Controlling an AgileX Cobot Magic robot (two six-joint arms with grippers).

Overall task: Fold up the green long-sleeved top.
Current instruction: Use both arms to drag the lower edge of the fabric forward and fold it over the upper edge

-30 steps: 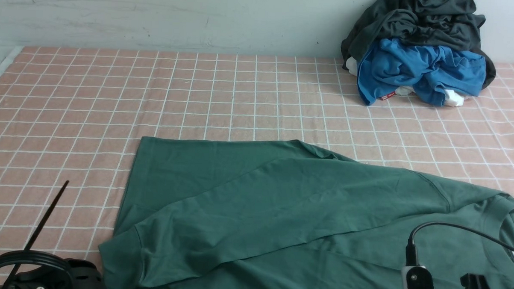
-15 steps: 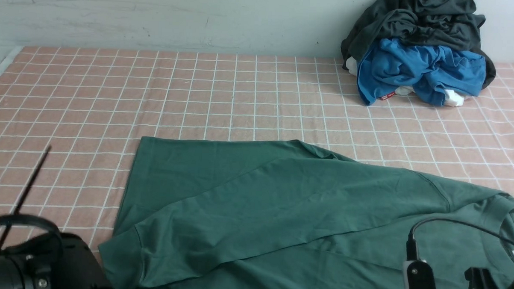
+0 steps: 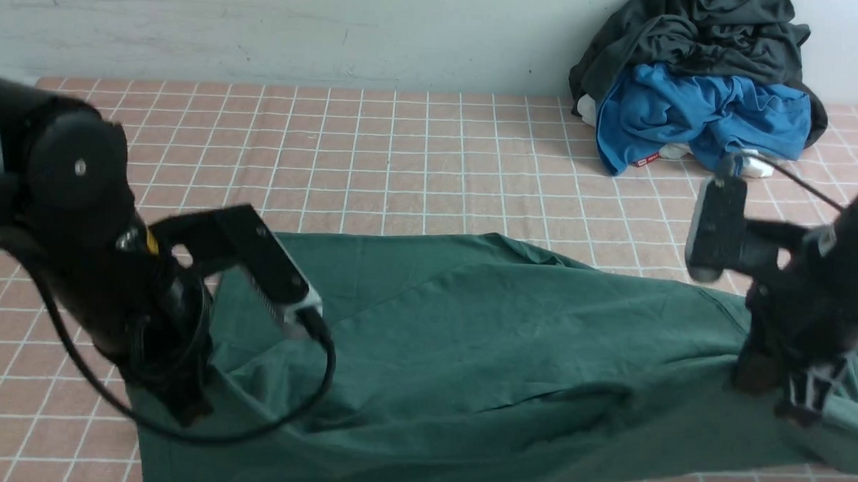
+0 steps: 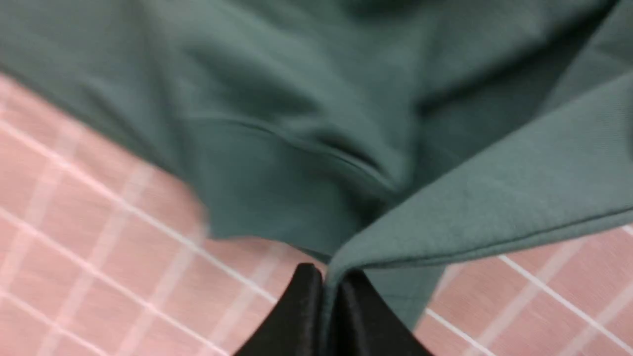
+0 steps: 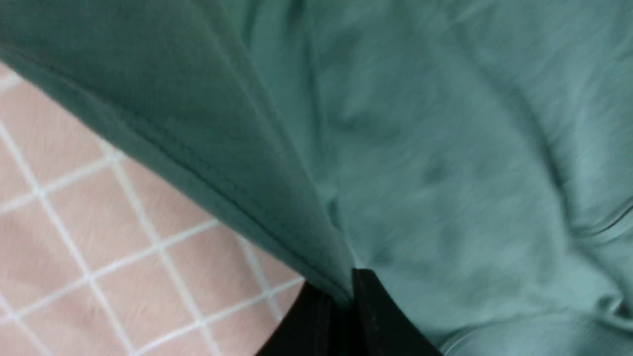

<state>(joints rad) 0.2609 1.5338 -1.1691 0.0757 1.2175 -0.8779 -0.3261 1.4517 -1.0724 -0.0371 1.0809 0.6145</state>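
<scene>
Green long-sleeved top (image 3: pixel 483 328) lies spread across the near half of the pink checked table (image 3: pixel 403 161).

Left fingers (image 4: pixel 307 301) are clenched on its hem edge. Right fingers (image 5: pixel 368 306) are clenched on a fold. The wrist views show these pinches best.

Front view, far right: blue garment (image 3: pixel 697 122) beneath dark grey garment (image 3: pixel 693 36). Red tag (image 3: pixel 644 161) illegible.

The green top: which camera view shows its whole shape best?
The front view: it shows almost the whole green top spread on the checked cloth, so its outline and folds are clear. Each wrist view shows just a small blurred patch, with an edge of the fabric pinched between shut jaws.
</scene>
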